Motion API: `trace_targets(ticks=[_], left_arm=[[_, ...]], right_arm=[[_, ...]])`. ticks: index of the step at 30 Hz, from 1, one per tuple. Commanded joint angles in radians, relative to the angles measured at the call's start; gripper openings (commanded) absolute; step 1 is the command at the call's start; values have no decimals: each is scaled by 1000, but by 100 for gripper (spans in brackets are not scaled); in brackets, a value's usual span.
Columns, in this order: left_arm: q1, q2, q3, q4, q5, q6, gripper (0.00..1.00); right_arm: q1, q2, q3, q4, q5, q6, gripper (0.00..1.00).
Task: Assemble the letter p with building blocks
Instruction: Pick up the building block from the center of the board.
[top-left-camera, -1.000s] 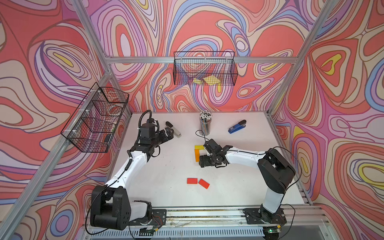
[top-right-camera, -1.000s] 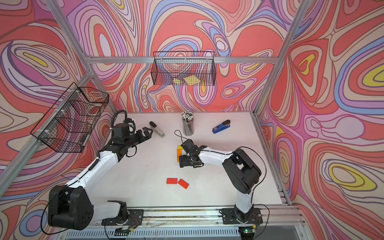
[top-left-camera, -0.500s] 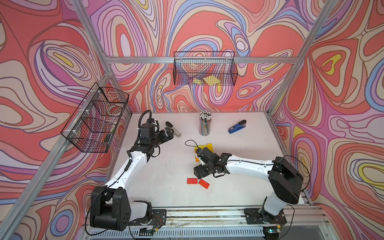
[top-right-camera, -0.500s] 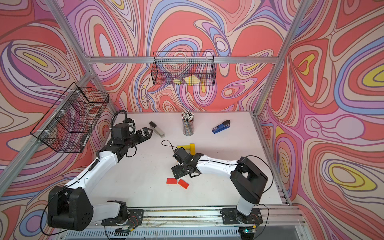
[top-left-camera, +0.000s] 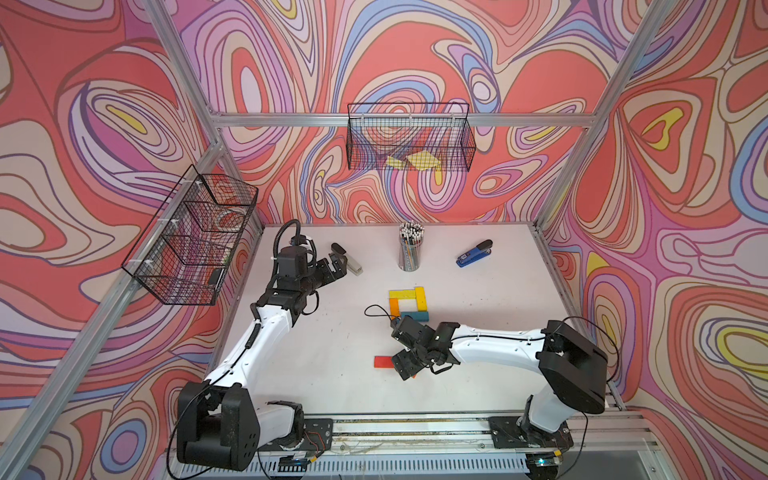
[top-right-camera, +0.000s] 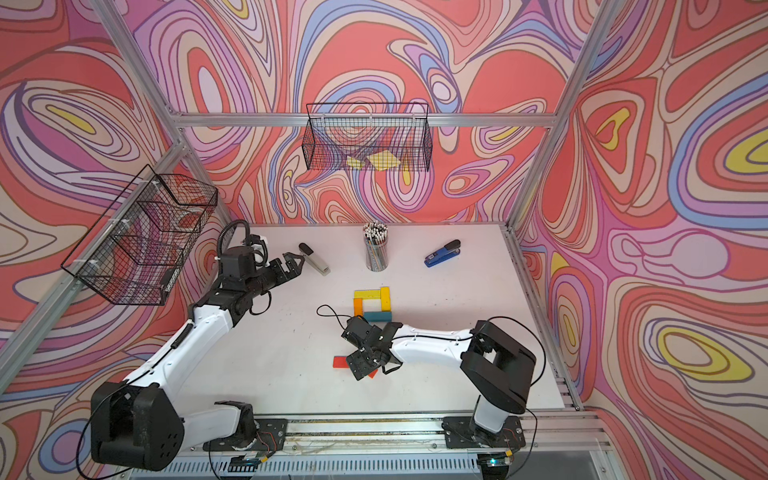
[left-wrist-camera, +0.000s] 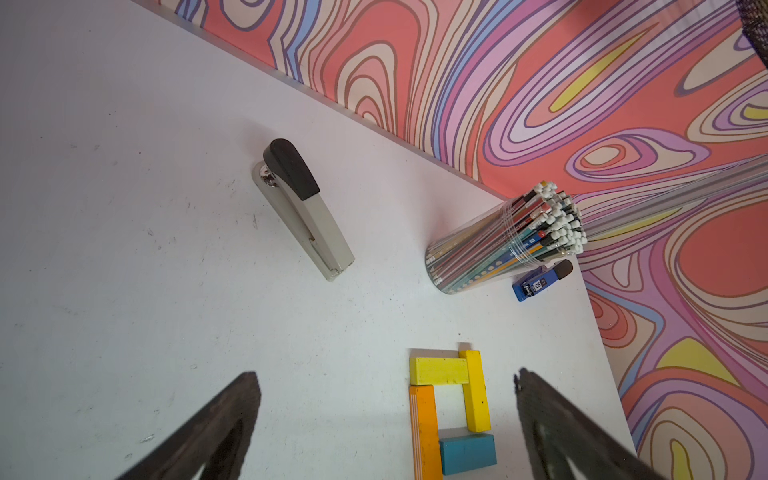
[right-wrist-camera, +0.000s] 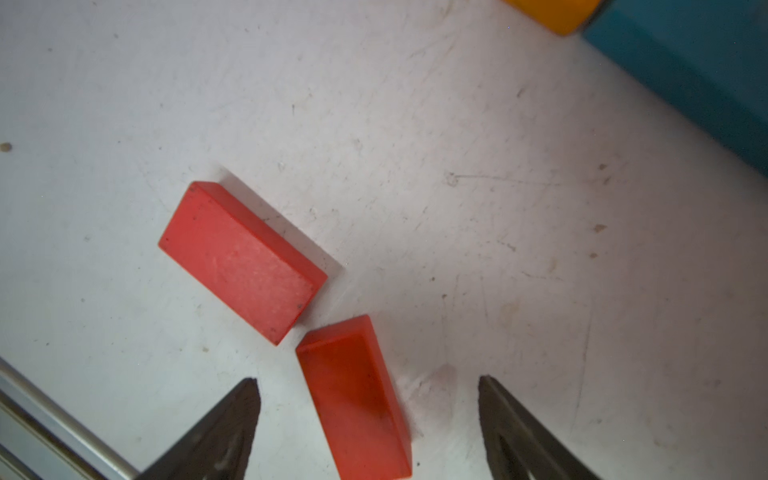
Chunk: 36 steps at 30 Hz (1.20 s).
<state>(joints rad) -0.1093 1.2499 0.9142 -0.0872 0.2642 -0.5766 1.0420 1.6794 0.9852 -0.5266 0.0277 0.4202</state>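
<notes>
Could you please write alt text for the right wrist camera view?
The right gripper, open, is poised over one red block lying flat on the white table. A second red block lies beside it; corners of an orange block and a teal block show farther off.

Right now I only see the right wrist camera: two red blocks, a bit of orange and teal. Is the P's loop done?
Observer: Yes, in both top views two yellow blocks close a square with the orange block and the teal block.
Operator: What's the other arm doing?
Observer: The left gripper is open and empty, up near the grey stapler.
Operator: Anything behind the loop?
Observer: A cup of pencils and a blue stapler.
</notes>
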Motion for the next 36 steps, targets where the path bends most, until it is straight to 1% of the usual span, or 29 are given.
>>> trace_targets(ticks=[1,9,11,12,15,17,18,21,24,27,29,30,33,36], left_arm=[[8,-22,-1,-25,-7,-4,99],[8,-25,-21,-13,-3,-9,99],[8,-26,-24,-10,-4,-7,99],[8,-27,-24,-11,-1,-6,99],[8,-28,-27,-12,-2,-3,99],[8,-29,-32,-7,-1,-1,99],[8,-30,-32,-6,1,-1,99],[8,-26,-30,-4,6,0,99],[8,-24,-27,5,12,1,99],[8,-17,-19,16,16,-3,99],[8,-9,-10,22,16,-1,99],[8,-4,-3,24,17,-1,99],[8,7,15,35,28,2,99],[8,17,28,42,37,0,99]], right_arm=[[6,26,-24,-7,16,14,82],[21,51,-18,-25,47,19,78],[25,65,-5,-35,67,23,74],[27,73,3,-40,74,23,68],[34,86,25,-56,94,29,45],[36,86,36,-70,107,34,36],[36,86,39,-72,111,39,34],[36,77,55,-76,123,70,32],[35,57,112,-104,156,103,32],[27,85,200,-140,187,139,32],[13,138,254,-161,190,176,32],[6,155,275,-161,187,200,32],[-30,196,311,-130,124,280,32],[-54,245,341,-134,97,332,31]])
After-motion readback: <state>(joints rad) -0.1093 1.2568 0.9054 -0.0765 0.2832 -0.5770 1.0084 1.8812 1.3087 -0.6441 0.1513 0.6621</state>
